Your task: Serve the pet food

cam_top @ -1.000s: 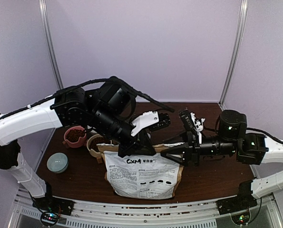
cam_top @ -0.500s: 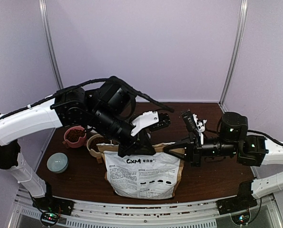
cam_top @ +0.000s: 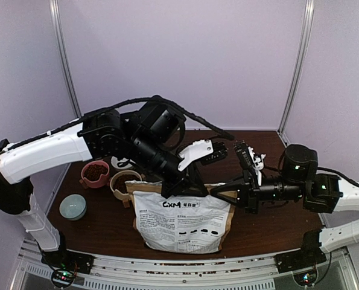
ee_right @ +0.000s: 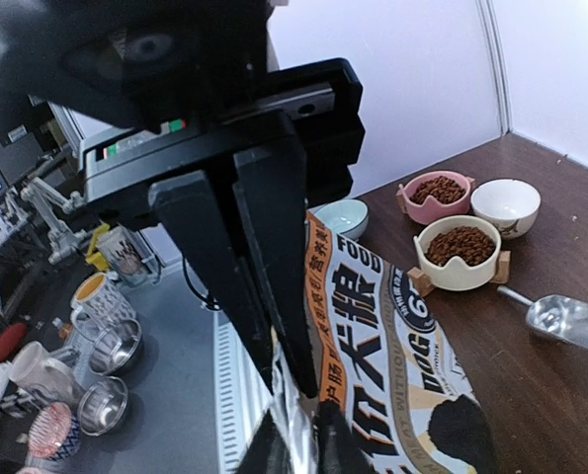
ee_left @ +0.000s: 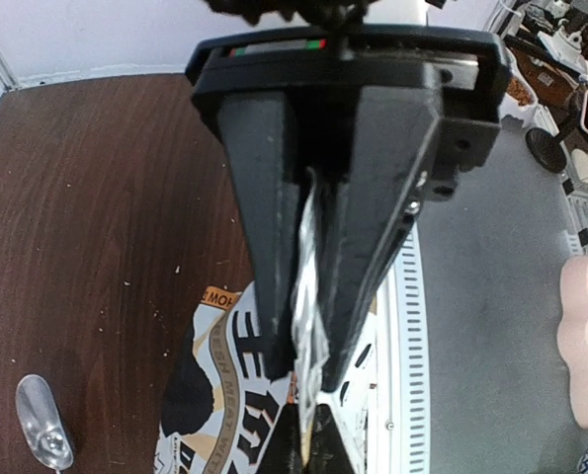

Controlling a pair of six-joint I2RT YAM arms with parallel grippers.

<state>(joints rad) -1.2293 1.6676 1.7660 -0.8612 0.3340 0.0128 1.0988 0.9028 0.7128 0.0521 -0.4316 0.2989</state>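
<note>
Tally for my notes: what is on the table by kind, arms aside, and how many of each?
Bowls: 4 (pink bowl, white bowl, cream bowl, pale blue bowl)
Metal scoop: 1
CXM bag: 1
Total: 6

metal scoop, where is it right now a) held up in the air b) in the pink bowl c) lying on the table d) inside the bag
c: the right wrist view shows the metal scoop lying flat on the table, beside the bag and near the beige bowl of pet food.
</note>
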